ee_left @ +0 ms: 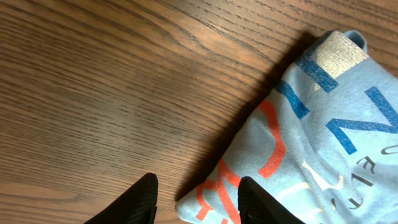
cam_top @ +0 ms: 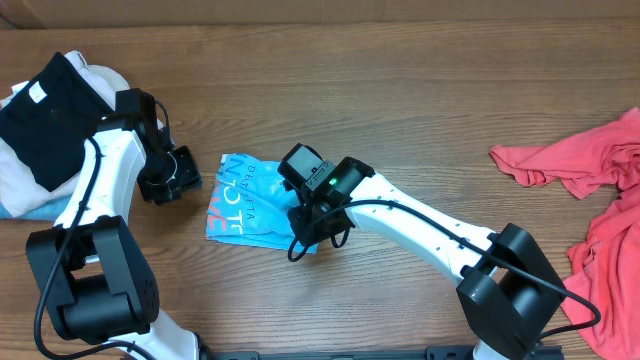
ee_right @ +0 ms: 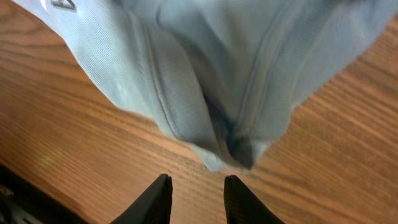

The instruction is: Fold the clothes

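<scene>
Nearest of all, the right tool [ee_right: 198,198] is sitting with its two dark fingers [ee_right: 155,199] only narrowly parted. Bare wood is showing in the gap and nothing is in them, and their tips are stopping just short of the bunched, seamed edge of the sky-blue T-shirt [ee_right: 205,74]. That shirt is lying folded small near the middle of the table [cam_top: 420,90], lettering up. On the shirt's opposite side the left tool [ee_left: 199,186] is hanging with its jaws moderately wide, empty too, one lettered corner of the shirt reaching in toward the gap. The risk, as I am reading it, is lying in that thick edge. Several layers look stacked there, so a pinch from the right tool may catch only the top ply and peel the fold open, or drag the whole bundle across the smooth wood and skew it. The left tool is standing so close to the corner that any nudge could rumple it. The coral-red T-shirt [cam_top: 590,160] is lying crumpled well away from the blue shirt, out past the right arm [cam_top: 430,235], not yet folded. A pile of black and white clothes [cam_top: 50,120] is sitting well off on the other side. The right arm is stretching long and low toward the shirt, wrist tipped over its edge. The left arm [cam_top: 105,175] is bending back on itself, wrist angling toward the shirt's corner.
</scene>
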